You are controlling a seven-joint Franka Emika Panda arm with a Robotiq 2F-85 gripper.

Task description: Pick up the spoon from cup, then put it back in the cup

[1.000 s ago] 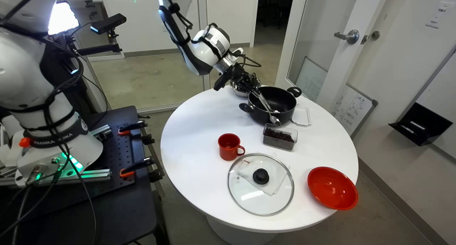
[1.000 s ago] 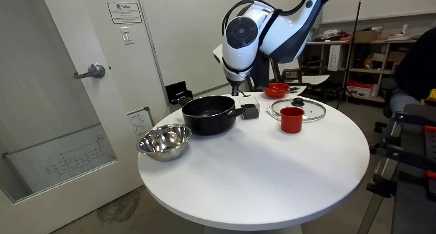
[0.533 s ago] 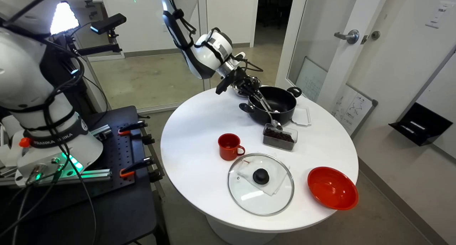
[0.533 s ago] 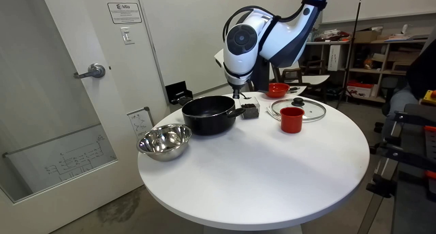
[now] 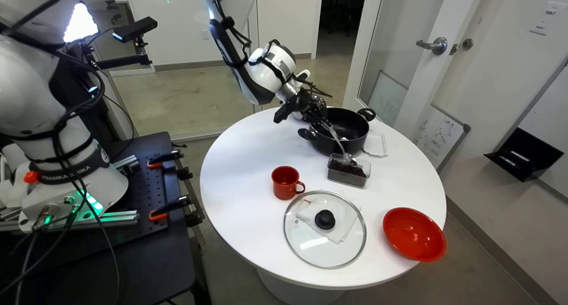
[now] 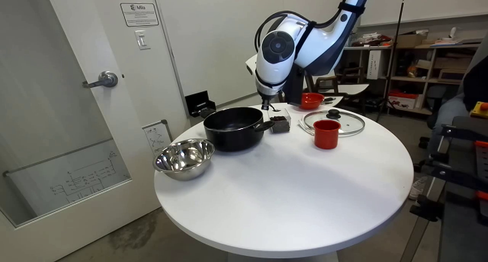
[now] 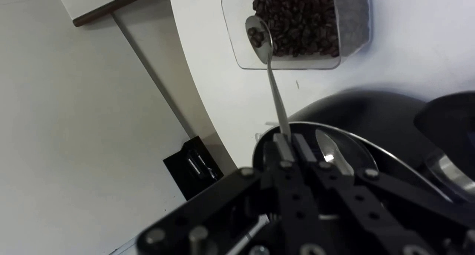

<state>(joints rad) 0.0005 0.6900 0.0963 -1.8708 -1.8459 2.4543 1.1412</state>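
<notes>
The cup is a small bright red mug point(image 5: 284, 184) with a side handle, upright on the white table; it also shows in an exterior view point(image 6: 326, 134). My gripper point(image 7: 290, 140) is shut on the handle end of a metal spoon point(image 7: 278, 95), well apart from the cup. The spoon's bowl hangs over the clear container of dark beans point(image 7: 352, 23), at its edge in the wrist view, with a few beans in it. In an exterior view the gripper point(image 5: 325, 122) is at the pot's side and the spoon point(image 5: 337, 140) slants down into the container's opening.
A black pot point(image 6: 232, 140) stands beside the container, with a steel bowl point(image 6: 187, 172) next to it. A shiny metal piece point(image 7: 330, 147) shows within the pot in the wrist view. A glass lid point(image 5: 306, 247) on paper and a red bowl point(image 5: 415, 234) lie on the table.
The arm has moved down and a little toward the container. The spoon's bowl has moved down closer to the beans. The grip on the spoon and the cup look unchanged.
</notes>
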